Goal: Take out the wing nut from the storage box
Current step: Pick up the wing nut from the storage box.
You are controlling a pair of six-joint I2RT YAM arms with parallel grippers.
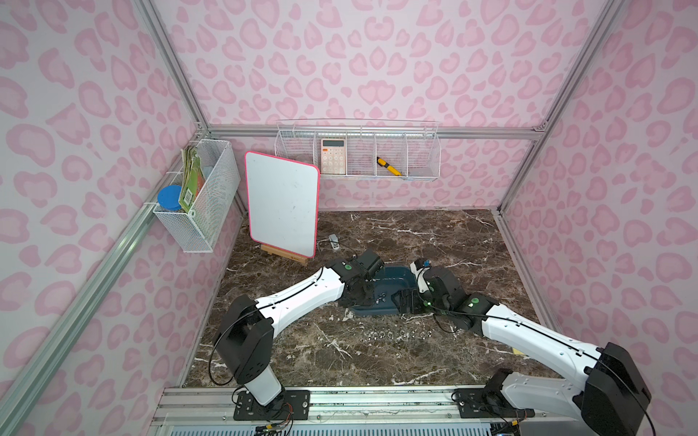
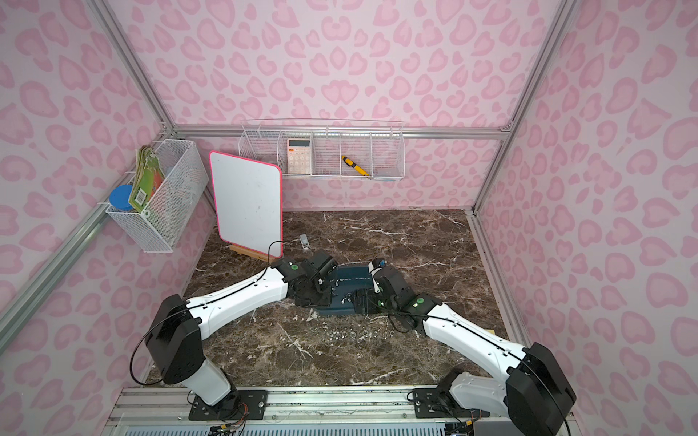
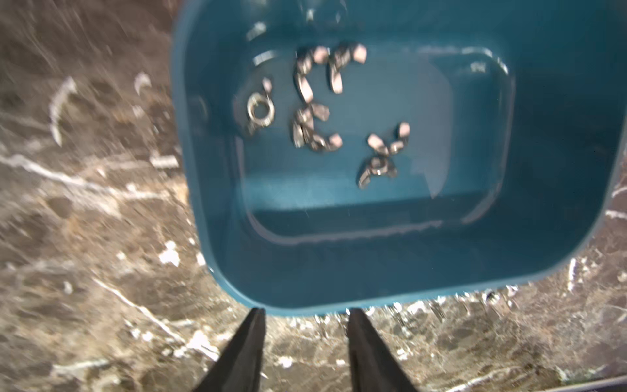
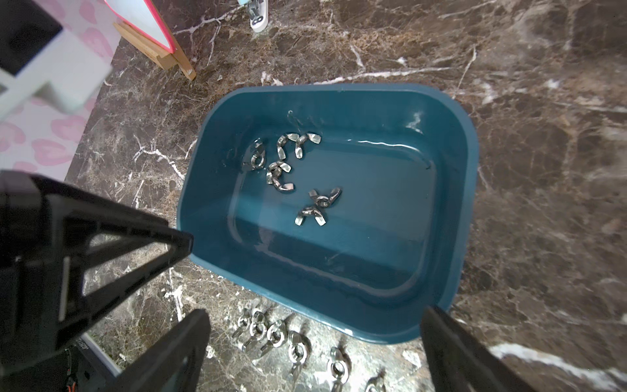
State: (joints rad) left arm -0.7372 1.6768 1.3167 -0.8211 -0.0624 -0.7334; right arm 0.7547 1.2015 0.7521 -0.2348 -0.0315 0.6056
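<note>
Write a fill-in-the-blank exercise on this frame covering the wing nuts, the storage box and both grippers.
1. Wing nuts lie inside the storage box, and a row of wing nuts lies outside it on the ___.
2. The right gripper stands wide ___.
3. The left gripper, fingers parted, holds ___.
4. The pink-rimmed whiteboard rests on a ___ stand.
Missing words: marble table; open; nothing; wooden.
</note>
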